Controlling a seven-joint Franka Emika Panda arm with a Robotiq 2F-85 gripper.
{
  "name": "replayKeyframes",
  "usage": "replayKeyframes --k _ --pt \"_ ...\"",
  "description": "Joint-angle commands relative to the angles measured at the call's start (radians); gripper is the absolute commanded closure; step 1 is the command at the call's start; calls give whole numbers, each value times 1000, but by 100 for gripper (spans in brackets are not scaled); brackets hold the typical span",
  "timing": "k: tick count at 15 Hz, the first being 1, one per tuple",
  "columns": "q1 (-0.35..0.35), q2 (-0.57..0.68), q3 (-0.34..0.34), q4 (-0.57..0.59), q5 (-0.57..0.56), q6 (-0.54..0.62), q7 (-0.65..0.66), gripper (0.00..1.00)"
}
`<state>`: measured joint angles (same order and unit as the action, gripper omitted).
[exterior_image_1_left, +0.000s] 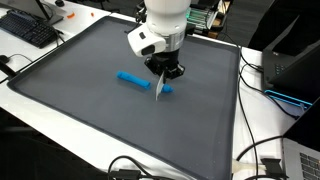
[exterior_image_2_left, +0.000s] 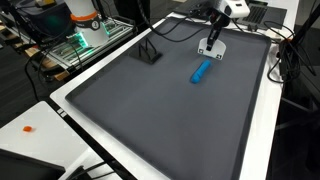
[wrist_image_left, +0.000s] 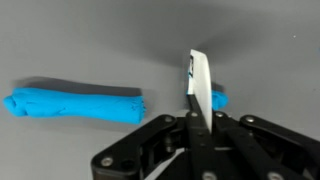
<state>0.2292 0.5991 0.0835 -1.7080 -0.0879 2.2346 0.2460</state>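
I observe the pincer (wrist_image_left: 197, 120) closed tight on a thin white blade (wrist_image_left: 200, 78), held upright. The blue roll (wrist_image_left: 75, 103) lies on the grey mat (wrist_image_left: 100, 40), just beside the blade and apart from it.

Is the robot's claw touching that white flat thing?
Touching. The wrist view shows the gripper shut on the white flat piece, clamping it from both sides.

The blue roll (wrist_image_left: 75, 103) is looking like soft, matt modelling clay, creased at its end. The mat (wrist_image_left: 90, 35) under it is showing a dull, finely grained surface. The white strip (wrist_image_left: 200, 78) is appearing as smooth, slightly glossy plastic, and the gripper (wrist_image_left: 201, 120) is showing matt black plastic.
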Motion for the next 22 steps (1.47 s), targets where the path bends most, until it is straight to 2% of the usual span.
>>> replayKeyframes --k 1,11,22 --pt "16 -6 -11 24 -11 -28 -9 99" --pt "-2 -64 -55 39 -66 -45 -30 99" --pt "-21 -47 -76 2 -90 -52 -47 99"
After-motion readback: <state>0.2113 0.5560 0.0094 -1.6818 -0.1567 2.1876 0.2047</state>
